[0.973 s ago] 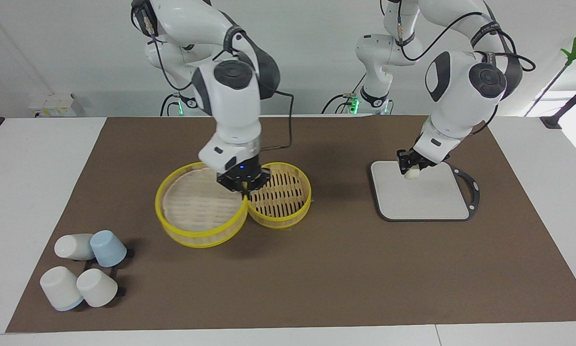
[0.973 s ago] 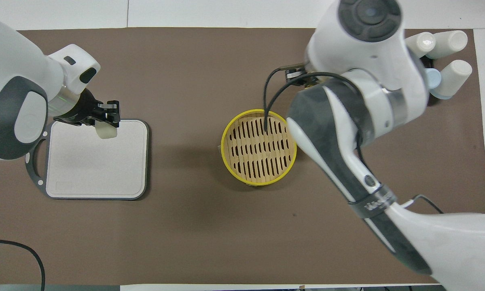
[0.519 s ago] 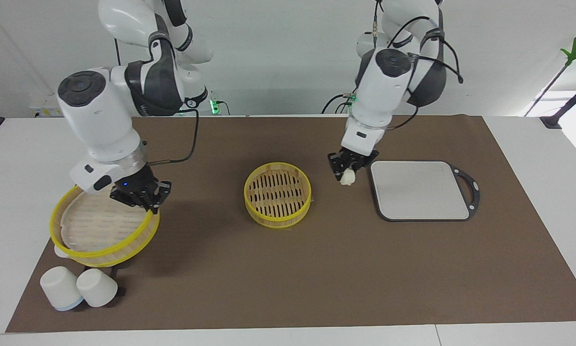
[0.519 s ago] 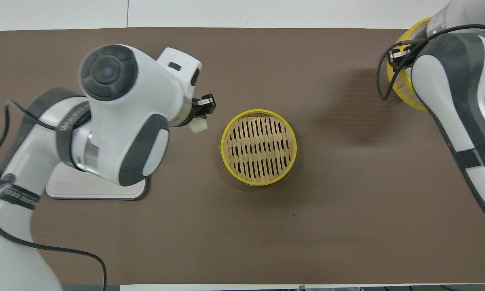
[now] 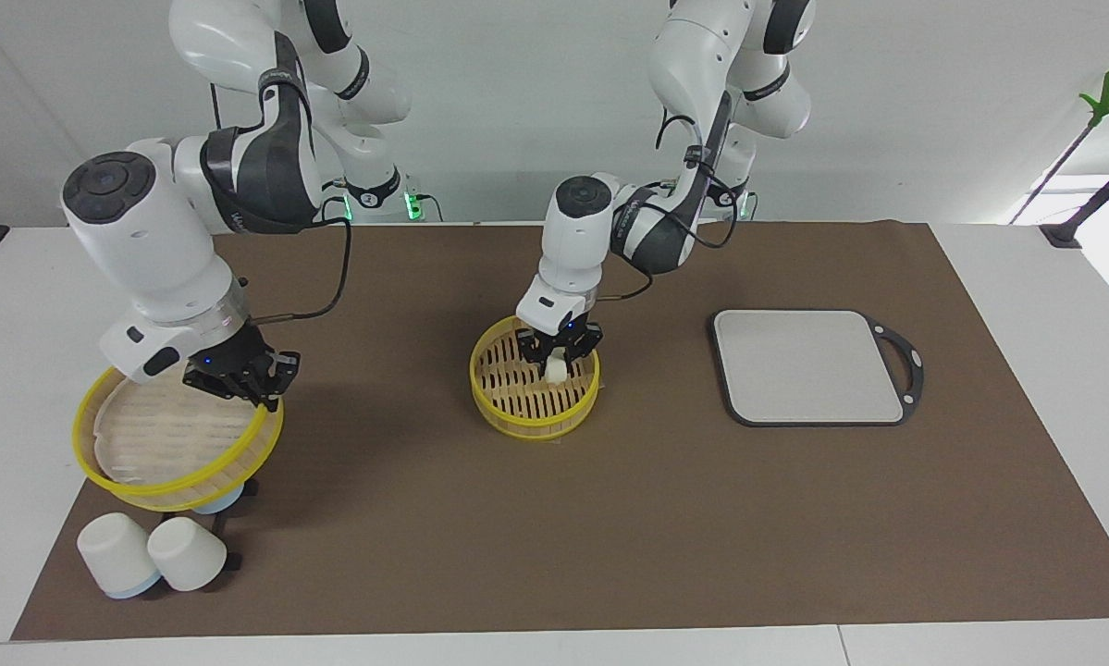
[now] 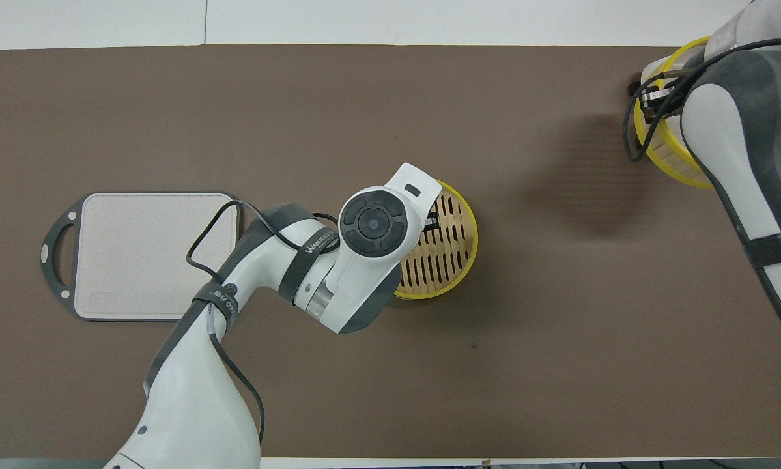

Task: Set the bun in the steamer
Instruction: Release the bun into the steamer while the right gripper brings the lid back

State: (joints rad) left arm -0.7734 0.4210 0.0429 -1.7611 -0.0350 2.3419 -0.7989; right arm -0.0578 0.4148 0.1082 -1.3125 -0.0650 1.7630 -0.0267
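Broadly, a brown mat [image 5: 665, 518] covers most of the white surface [image 5: 55, 296] and fills the middle and lower part of the facing view.

The right arm comes down from the top of that view to its edge at the right arm's end. There the right fingers [image 5: 256, 393] are pressed together on the yellow rim of the lid [image 5: 166, 435]. The lid hangs tilted in the air, its top side showing, over the cups. In the overhead view only an arc of it shows in the top corner, beside the arm.

The left arm bends down to the centre of the frame.

The grey board [image 5: 808, 365], with its dark frame and handle, lies flat at mid-height toward the left arm's end, well apart from the rest.

The steamer [image 5: 531, 421] sits uncovered at the centre of the mat. In the overhead view the left arm hides much of it.

Two white cups [image 5: 184, 553] lie in the bottom corner, just below the lid.

The bun [image 5: 555, 369] is inside the steamer's rim, low over the slatted floor. The left fingers [image 5: 568, 354] pinch it from both sides. Whether it touches the slats I cannot tell.
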